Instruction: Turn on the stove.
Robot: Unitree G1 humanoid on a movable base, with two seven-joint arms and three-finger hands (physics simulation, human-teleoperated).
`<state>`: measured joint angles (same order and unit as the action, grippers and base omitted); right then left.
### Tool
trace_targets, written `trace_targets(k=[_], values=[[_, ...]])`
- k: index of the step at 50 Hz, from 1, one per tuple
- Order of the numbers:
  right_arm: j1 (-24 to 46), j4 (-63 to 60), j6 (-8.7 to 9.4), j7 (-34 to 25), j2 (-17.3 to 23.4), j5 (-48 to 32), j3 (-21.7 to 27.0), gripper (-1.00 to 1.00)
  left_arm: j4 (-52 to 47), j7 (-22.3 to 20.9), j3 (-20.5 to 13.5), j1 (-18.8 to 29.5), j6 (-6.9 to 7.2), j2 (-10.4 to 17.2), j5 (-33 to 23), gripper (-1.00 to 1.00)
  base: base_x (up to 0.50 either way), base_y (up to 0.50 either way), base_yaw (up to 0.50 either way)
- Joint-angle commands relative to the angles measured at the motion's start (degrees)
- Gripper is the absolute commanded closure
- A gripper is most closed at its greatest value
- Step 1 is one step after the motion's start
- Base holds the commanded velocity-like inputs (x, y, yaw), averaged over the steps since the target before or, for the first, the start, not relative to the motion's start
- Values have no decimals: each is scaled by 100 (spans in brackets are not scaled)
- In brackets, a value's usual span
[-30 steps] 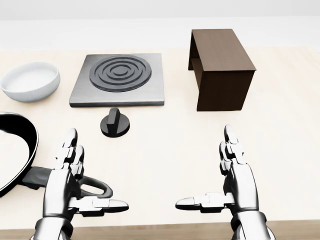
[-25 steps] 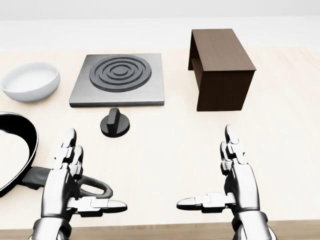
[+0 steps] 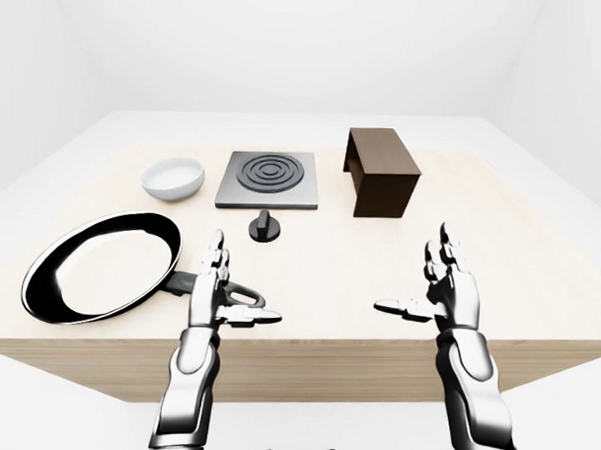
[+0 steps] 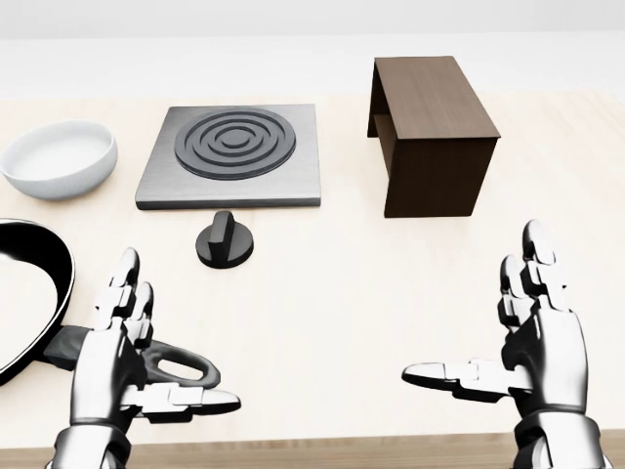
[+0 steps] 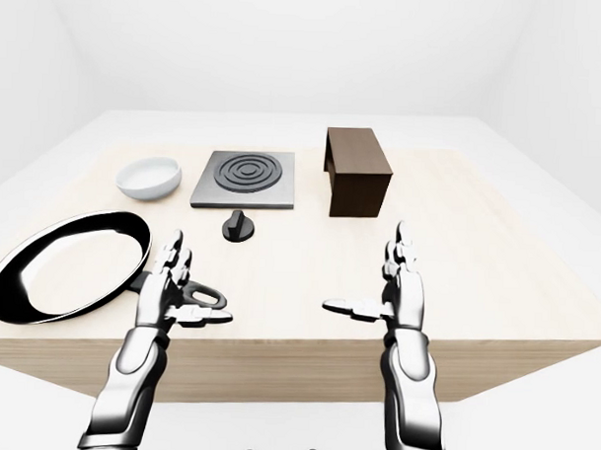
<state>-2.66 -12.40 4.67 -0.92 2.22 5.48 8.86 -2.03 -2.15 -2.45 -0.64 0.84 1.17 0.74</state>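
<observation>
1. Hovering over the near edge of the table [image 4: 332, 322], both hands are spread wide: the left hand [image 4: 115, 366] at the lower left of the head view, the right hand [image 4: 532, 357] at the lower right, fingers apart, thumbs pointing inward, nothing in either grasp.
2. And the stove [image 4: 232, 154] sits up the table, a grey square plate with dark concentric rings, well apart from both hands.
3. Just below it in the head view stands the black knob [image 4: 225, 240], a round dial with a raised bar, untouched, nearer the left hand than the right.
4. Left of the stove is the white bowl [image 4: 59, 156]; to the right stands the dark brown box [image 4: 433, 132].
5. At the left edge lies the black frying pan [image 3: 100, 265], its looped handle [image 4: 176, 363] running just under the left hand's fingers [image 4: 125, 293]; contact cannot be told.
</observation>
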Motion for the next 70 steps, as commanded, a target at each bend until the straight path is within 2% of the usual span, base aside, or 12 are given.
trace_targets(k=[1, 16, 24, 28, 33, 44, 60, 70], values=[[-133, -693, 33, 43, 83, 289, 501, -100, -71, 16, -30, -1, 26, 9, -11, -100, 0, 0, 0], [-197, -1165, 33, 70, 49, 484, 719, -100, -74, 22, -19, -12, 19, 4, -22, -100, 0, 0, 0], [-207, -1154, 33, 22, 35, 430, 664, -100, -8, 22, -21, -11, -38, 5, -25, -100, 0, 0, 0], [-199, -1134, 33, -28, 32, 406, 596, -100, 180, 33, -1, 10, -155, -4, -46, -100, 0, 0, 0], [-212, -1167, 33, -150, 32, 434, 552, -100, 143, 37, 15, -3, -136, -4, -61, -100, 0, 0, 0], [-222, -1164, 33, -216, 22, 392, 523, -100, 281, 74, 15, 31, -230, -5, -91, -100, 9, 0, 0], [-230, -1183, 33, -257, 20, 396, 520, -100, 262, 91, 22, 29, -214, -6, -105, -100, 18, 0, 0], [-255, -1209, 33, -310, 11, 379, 482, -100, 323, 94, 24, 42, -260, -5, -112, -100, 19, 0, 0]])
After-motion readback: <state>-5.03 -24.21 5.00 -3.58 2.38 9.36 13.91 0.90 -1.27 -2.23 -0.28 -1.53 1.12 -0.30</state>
